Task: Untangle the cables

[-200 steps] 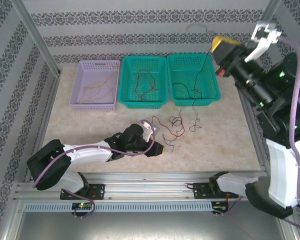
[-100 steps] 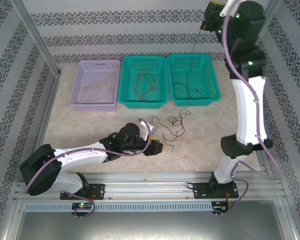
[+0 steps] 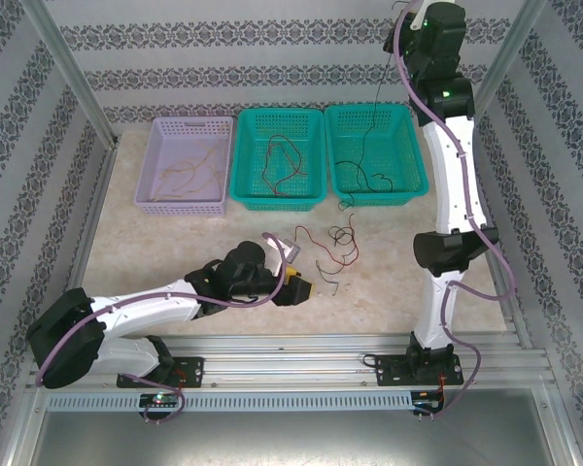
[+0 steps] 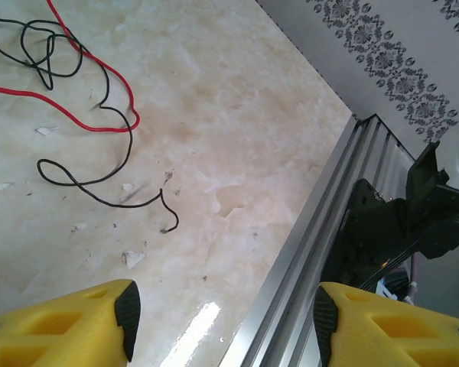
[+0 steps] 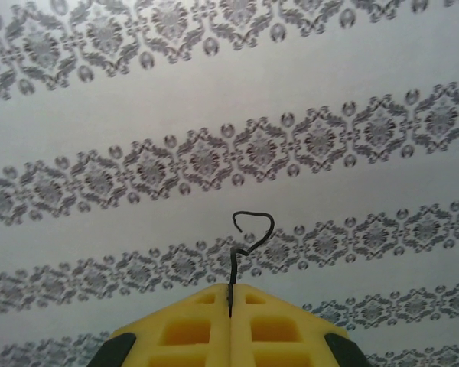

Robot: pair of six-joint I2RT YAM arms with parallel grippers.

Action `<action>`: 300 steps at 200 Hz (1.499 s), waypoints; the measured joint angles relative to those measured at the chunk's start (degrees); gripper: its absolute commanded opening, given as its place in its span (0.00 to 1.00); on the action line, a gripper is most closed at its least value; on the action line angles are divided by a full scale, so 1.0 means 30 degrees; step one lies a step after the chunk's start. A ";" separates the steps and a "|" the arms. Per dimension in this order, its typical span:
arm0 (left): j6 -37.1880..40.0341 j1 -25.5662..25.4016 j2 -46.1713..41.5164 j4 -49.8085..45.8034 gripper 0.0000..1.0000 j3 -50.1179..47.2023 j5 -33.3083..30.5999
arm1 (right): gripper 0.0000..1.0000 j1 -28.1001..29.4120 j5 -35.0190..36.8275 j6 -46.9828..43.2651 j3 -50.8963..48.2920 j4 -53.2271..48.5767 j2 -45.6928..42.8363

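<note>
Right now the loose red + black cables (image 3: 340,238) lie knotted on the bench (image 3: 165,252) nr its middle, just short of the baskets. One black cable (image 5: 233,267) hangs from high by the back wall down into the right teal basket (image 3: 421,160) at the bench's back right. Its curly tip pokes out past the right gripper (image 5: 231,294), yellow fingers (image 5: 283,321) pressed tight on it. More red/black strands sit in the middle teal basket (image 3: 235,160), and yellow-orange ones in the lilac basket (image 3: 148,165), back left. Nr the front edge the left gripper (image 4: 223,325) sits low over the bench beside the tangle's black tail, jaws approx half apart, nothing betw. them.
</note>
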 measured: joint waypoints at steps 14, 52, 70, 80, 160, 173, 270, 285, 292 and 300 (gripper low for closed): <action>0.0131 0.0000 0.0015 -0.0109 0.64 0.0015 -0.0058 | 0.00 0.0000 0.0860 0.0000 0.0073 0.0015 0.0554; 0.0350 0.0000 0.0204 -0.0182 0.65 0.0073 -0.0131 | 0.00 -0.0117 0.2171 0.0146 -0.1078 -0.0765 0.2827; 0.0430 0.0000 0.0299 -0.0197 0.65 0.0087 -0.0131 | 0.00 -0.0117 0.2302 0.0328 -0.2098 -0.1690 0.3949; 0.0488 0.0000 0.0328 -0.0211 0.66 0.0087 -0.0124 | 0.00 -0.0109 0.2390 0.0619 -0.2994 -0.2149 0.4269; 0.0481 0.0000 0.0444 -0.0204 0.70 0.0080 -0.0109 | 0.54 -0.0102 0.0437 0.3796 -1.5671 0.0189 -0.0882; 0.0466 0.0000 0.0335 -0.0211 0.72 0.0051 -0.0117 | 0.54 -0.0058 -0.0211 0.4080 -1.7464 0.1086 -0.2790; 0.0619 0.0000 -0.1617 -0.0627 0.90 0.0007 -0.0772 | 0.55 0.2076 -0.2892 0.4269 -2.9645 0.5683 -0.9843; 0.0656 0.0000 -0.2018 -0.0765 0.94 -0.0117 -0.1071 | 0.55 0.2295 -0.2980 0.4262 -3.0942 0.6178 -0.9857; 0.0678 0.0000 -0.2200 -0.0809 0.95 -0.0211 -0.1224 | 0.55 0.2441 -0.3038 0.4262 -3.1438 0.6528 -0.9865; 0.0685 0.0000 -0.2353 -0.0838 0.97 -0.0313 -0.1406 | 0.55 0.2608 -0.3096 0.4269 -3.1875 0.6936 -0.9879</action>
